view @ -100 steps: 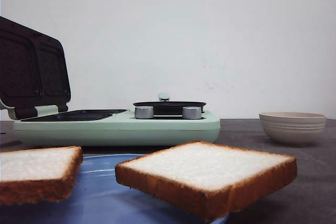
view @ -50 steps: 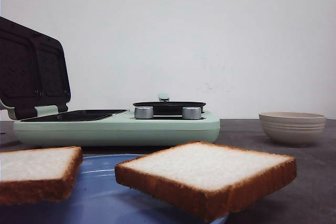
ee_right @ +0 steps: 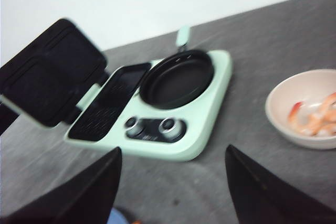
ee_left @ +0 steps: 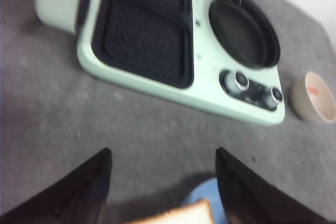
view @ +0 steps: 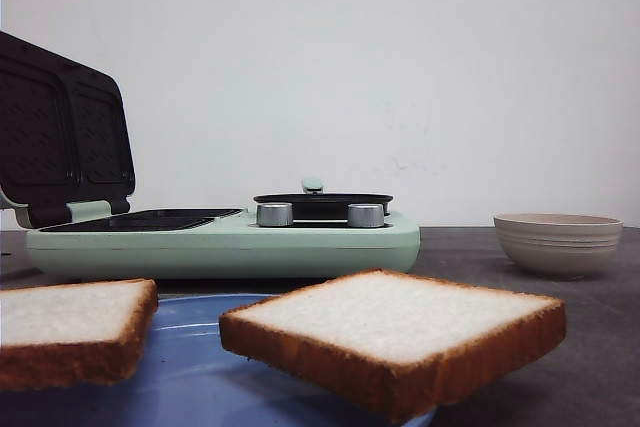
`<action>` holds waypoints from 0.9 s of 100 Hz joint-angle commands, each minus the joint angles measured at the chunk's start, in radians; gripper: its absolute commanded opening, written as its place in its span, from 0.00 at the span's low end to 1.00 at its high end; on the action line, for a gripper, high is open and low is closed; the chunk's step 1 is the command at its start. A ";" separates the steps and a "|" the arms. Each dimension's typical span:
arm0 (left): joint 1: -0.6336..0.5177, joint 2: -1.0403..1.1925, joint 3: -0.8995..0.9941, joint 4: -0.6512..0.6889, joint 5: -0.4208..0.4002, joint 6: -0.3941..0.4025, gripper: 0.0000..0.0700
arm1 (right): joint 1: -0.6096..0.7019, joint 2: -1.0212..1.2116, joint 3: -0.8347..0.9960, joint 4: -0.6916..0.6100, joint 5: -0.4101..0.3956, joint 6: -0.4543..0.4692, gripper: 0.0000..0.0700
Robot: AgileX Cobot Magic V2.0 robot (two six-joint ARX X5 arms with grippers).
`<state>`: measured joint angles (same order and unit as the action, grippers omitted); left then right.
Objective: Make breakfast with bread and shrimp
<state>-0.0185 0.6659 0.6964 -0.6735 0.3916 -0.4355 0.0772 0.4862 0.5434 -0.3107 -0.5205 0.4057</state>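
Grey table (view: pixel 600 347) unchanged, bread (view: pixel 400 332) unmoved on plate (view: pixel 190 367), both pincers gaping, empty

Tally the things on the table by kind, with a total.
Bread: 2
Plate: 1
Bowl, shrimp inside: 1
Cooker: 1
Total: 5
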 commanded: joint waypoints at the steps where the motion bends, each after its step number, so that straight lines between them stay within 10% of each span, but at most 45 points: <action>1: -0.003 0.055 0.051 -0.060 0.008 0.018 0.46 | 0.016 0.003 0.010 0.001 -0.008 0.014 0.55; 29: -0.009 0.370 0.206 -0.425 0.043 0.227 0.55 | 0.084 0.002 0.010 -0.006 -0.003 0.005 0.55; 45: -0.029 0.468 0.208 -0.440 0.075 0.267 0.76 | 0.111 0.002 0.010 -0.007 -0.003 -0.002 0.55; 90: -0.093 0.615 0.179 -0.419 0.103 0.398 0.85 | 0.130 0.002 0.010 -0.027 -0.003 -0.006 0.55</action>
<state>-0.1040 1.2606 0.8791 -1.0966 0.4931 -0.0757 0.2024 0.4858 0.5434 -0.3424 -0.5232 0.4080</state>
